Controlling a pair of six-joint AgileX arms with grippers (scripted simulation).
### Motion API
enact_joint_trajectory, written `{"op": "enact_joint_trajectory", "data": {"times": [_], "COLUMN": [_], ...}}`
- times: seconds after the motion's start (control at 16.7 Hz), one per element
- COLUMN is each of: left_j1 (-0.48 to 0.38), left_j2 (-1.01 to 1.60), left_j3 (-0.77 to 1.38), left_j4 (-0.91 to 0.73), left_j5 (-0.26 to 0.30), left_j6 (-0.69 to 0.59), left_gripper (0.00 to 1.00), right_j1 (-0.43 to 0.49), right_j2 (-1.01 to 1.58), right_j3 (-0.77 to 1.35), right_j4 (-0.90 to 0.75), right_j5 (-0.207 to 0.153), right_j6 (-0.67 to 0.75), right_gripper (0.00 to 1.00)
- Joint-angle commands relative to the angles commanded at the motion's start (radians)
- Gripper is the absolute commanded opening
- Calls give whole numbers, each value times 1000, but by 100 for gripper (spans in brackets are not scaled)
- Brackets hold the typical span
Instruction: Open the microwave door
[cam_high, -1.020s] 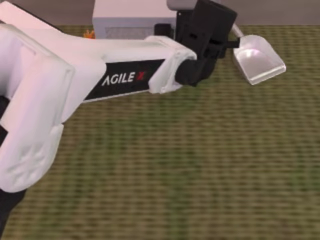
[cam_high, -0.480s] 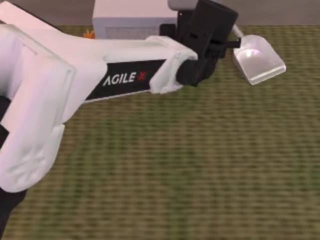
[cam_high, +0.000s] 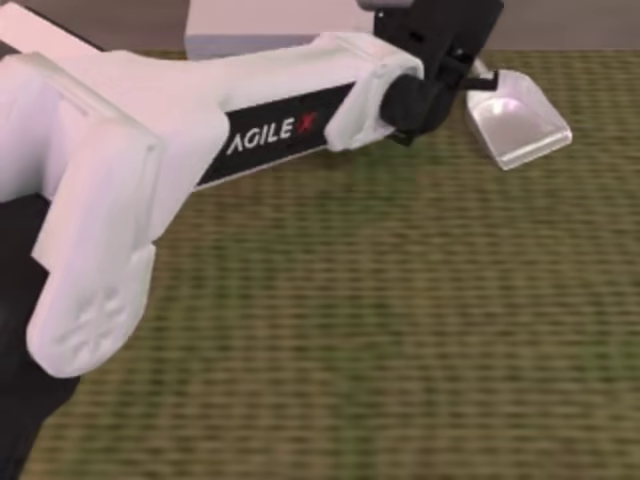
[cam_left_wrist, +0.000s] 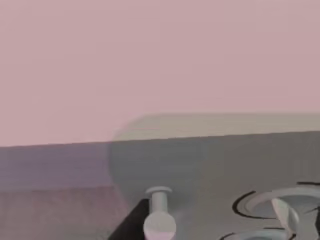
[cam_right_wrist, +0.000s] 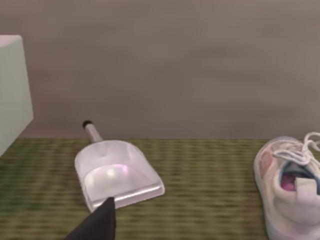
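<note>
Left arm (cam_high: 280, 120) hides most of the microwave (cam_high: 270, 22); jaws' state unclear.

Green woven table (cam_high: 400, 330), seemingly white microwave (cam_high: 260, 25)

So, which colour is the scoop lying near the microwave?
The scoop is translucent white with a pinkish sheen; the right wrist view shows it best.

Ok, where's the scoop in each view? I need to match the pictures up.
Top view: the scoop lies at the upper right on the green mat, to the right of the microwave.
Left wrist view: not in it; the microwave's front and a knob fill it.
Right wrist view: the scoop lies on the mat between the microwave's white corner and a white shoe.
Shared landmark: the microwave.
</note>
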Motion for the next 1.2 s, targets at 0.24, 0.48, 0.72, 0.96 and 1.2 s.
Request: {"op": "enact_joint_trajectory", "data": {"times": [0.24,0.48,0.72,0.96,1.2], "left_j1": [24,53,75,80,80], "left_j2": [96,172,214,221,221], "left_j3": [262,506,664,696,696], "left_j4": [-352,-686,-876,-909,-909], "left_j5": [77,160,222,234,234], "left_j6": [-66,-131,-175,-183,-183], "left_gripper": [0,0,0,0,0], "right_j1": [0,0,0,0,0], "right_j2": [0,0,0,0,0], "right_j3": [0,0,0,0,0], "right_j4": [0,0,0,0,0], "right_j5": [0,0,0,0,0], "right_j6": [0,0,0,0,0], "right_gripper": [100,100,100,100,100]}}
